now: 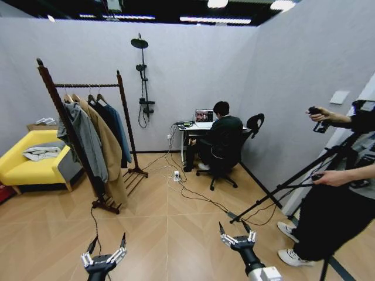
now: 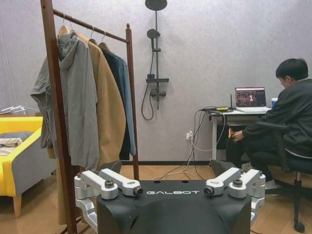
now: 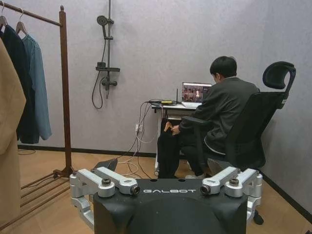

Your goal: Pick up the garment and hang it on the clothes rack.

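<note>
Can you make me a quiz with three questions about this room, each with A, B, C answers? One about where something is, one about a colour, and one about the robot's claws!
1. Where does the clothes rack stand?
A. Beside the yellow sofa
B. Behind the desk
C. Next to the tripod

2. What colour is the coat hanging nearest the robot?
A. Red
B. Grey
C. White

3. How are the left gripper and right gripper right now?
A. Both open, holding nothing
B. Both shut on a hanger
C. One holds a coat

Answers:
1. A, the head view shows the rack just to the right of the sofa.
2. B, the grey coat hangs frontmost in the left wrist view, before a tan coat.
3. A, the fingers of both are spread over bare floor, low in the head view.
</note>
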Motion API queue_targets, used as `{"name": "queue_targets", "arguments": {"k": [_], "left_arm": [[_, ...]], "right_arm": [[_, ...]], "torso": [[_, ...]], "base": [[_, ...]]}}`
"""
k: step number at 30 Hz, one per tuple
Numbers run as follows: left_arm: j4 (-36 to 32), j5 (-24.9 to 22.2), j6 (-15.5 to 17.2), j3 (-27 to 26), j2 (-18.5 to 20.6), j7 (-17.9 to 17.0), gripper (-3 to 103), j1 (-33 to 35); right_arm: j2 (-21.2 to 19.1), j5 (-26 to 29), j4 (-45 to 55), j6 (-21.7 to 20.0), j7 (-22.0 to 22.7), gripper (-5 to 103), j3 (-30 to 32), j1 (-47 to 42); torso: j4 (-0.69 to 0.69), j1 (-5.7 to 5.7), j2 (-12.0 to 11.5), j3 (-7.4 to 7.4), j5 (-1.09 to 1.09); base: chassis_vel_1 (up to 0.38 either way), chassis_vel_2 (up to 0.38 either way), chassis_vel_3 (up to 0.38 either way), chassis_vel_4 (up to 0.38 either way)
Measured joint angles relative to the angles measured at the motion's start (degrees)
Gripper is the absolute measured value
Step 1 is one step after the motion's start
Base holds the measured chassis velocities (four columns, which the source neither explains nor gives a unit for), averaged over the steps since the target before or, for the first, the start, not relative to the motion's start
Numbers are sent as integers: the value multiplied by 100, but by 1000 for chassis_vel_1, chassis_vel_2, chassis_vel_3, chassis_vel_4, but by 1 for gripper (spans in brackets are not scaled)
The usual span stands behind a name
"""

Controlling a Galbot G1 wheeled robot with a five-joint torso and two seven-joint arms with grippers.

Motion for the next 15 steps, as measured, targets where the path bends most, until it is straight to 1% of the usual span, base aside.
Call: {"name": "queue_targets", "arguments": {"k": [2, 4, 8, 15], "left_arm": [[0, 0, 0, 0, 0, 0, 100, 0], [0, 0, 0, 0, 0, 0, 100, 0], [0, 0, 0, 0, 0, 0, 100, 0], [0, 0, 0, 0, 0, 0, 100, 0]], "right_arm": [[0, 30, 119, -25, 30, 100, 8, -100], [-9, 124, 403, -159, 77, 100, 64, -284], [-15, 179, 530, -289, 101, 100, 137, -330], [-18, 189, 539, -309, 107, 100, 147, -331]], "torso": [[0, 0, 0, 0, 0], [0, 0, 0, 0, -1], [0, 0, 0, 0, 0], [0, 0, 0, 0, 0]], "base": [[0, 0, 0, 0], [0, 0, 0, 0], [0, 0, 0, 0], [0, 0, 0, 0]]}}
